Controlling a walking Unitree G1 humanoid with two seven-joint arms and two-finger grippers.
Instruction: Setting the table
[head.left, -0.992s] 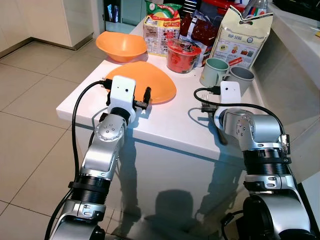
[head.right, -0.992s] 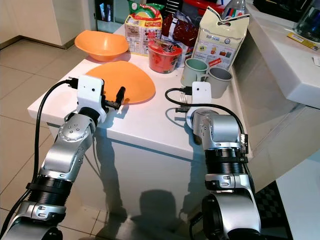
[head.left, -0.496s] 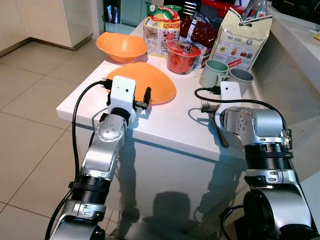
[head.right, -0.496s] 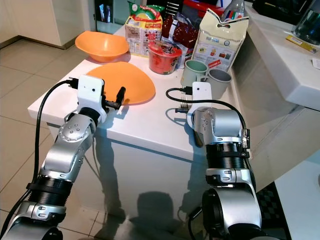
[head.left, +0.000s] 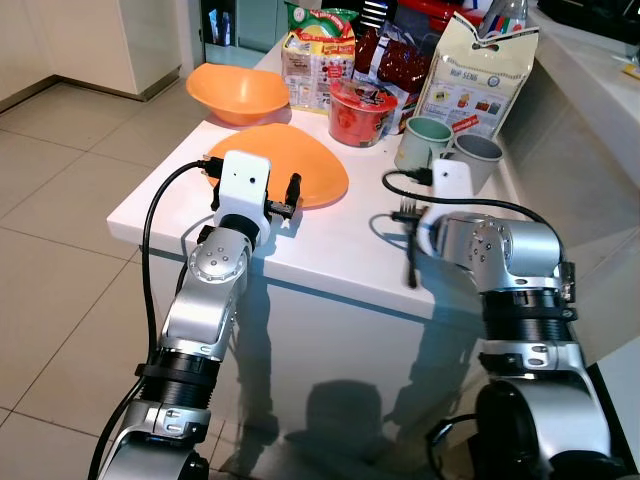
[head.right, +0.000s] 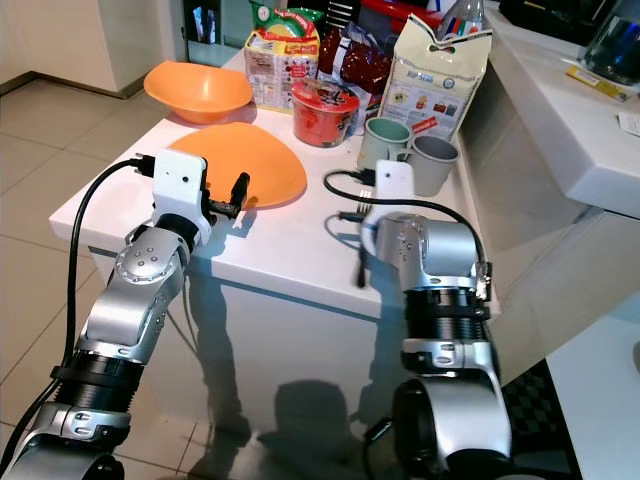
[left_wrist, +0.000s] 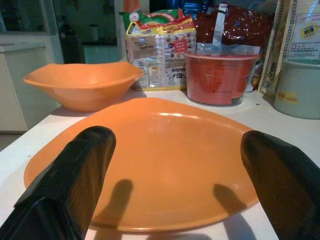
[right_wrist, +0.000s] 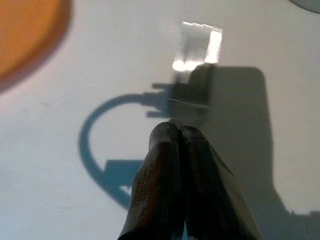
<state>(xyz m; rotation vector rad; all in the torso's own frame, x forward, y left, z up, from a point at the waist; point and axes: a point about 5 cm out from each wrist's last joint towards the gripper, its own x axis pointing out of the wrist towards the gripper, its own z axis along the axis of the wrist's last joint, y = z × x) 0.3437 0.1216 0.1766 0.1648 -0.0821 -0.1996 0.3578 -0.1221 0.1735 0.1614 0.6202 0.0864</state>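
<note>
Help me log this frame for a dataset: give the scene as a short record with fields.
Surface: white table
Left gripper: open, facing the orange plate at its near edge
Right gripper: shut on the fork, over the table to the right of the plate
Behind the plate: orange bowl, red noodle cup, green mug, grey mug, food packets

Orange plate (head.left: 290, 170) flat on counter, fork (head.left: 410, 240) beside — apart
</note>
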